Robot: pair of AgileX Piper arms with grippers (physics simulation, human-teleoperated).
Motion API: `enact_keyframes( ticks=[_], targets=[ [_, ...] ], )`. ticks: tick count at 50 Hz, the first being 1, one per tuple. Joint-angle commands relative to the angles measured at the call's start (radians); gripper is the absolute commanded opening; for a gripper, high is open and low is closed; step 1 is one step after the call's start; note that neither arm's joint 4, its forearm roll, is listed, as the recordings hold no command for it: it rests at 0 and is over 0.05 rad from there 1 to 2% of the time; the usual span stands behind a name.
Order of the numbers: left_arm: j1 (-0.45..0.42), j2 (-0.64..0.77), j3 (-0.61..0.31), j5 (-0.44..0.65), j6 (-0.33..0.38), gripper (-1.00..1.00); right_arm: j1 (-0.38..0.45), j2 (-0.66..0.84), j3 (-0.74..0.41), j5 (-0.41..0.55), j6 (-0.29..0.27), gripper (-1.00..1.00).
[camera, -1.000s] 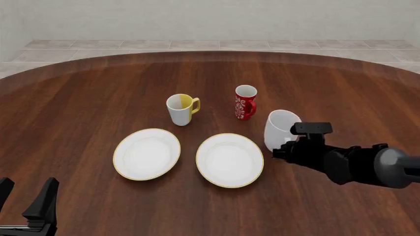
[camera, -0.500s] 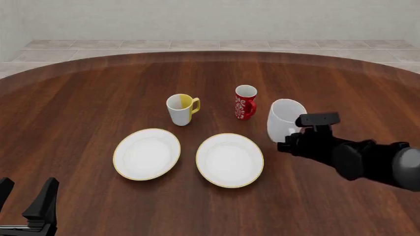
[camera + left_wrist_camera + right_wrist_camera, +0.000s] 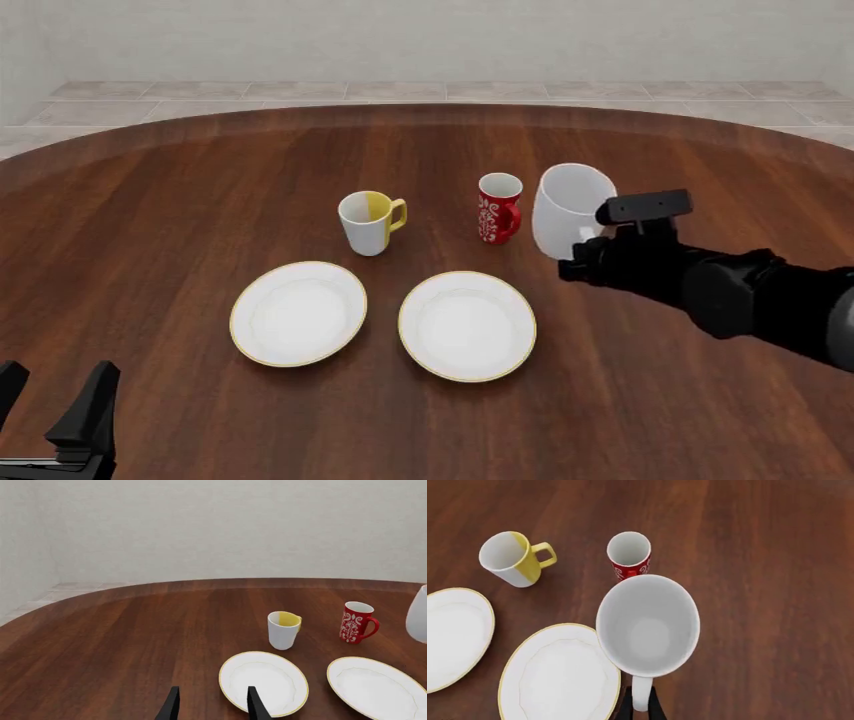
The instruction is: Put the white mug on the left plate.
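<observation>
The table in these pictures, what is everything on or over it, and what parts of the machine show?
Table: one, dark brown wood, under everything.
White mug: one, plain white, lifted off the table at the right, held by its handle.
Yellow-handled mug: one, white with one side and the handle yellow, standing behind the left plate.
Red mug: one, red with white pattern, standing just left of the white mug.
Left plate: one, white with gold rim, near centre-left.
Right plate: one, same look, beside the left plate, apart from it.
Right tool: one, black, shut on the white mug's handle.
Left tool: one, black, open, low at the near left edge.
</observation>
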Motion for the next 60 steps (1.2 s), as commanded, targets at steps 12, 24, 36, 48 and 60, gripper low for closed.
enact_keyframes(
  ticks=[12,24,36,48,60],
  targets=[
    [0.0,0.0,0.0,0.0,0.0,1.0,0.104,0.028,-0.16,0.078,-0.017,-1.0],
    [0.0,0.0,0.0,0.0,0.0,1.0,0.163,0.073,-0.242,0.105,-0.026,-1.0],
    [0.0,0.0,0.0,0.0,0.0,1.0,0.24,0.139,-0.334,0.127,-0.028,-1.0],
    [0.0,0.0,0.0,0.0,0.0,1.0,0.303,0.193,-0.442,0.18,-0.047,-1.0],
    [0.0,0.0,0.0,0.0,0.0,1.0,0.357,0.249,-0.523,0.211,-0.049,-1.0]
  ],
)
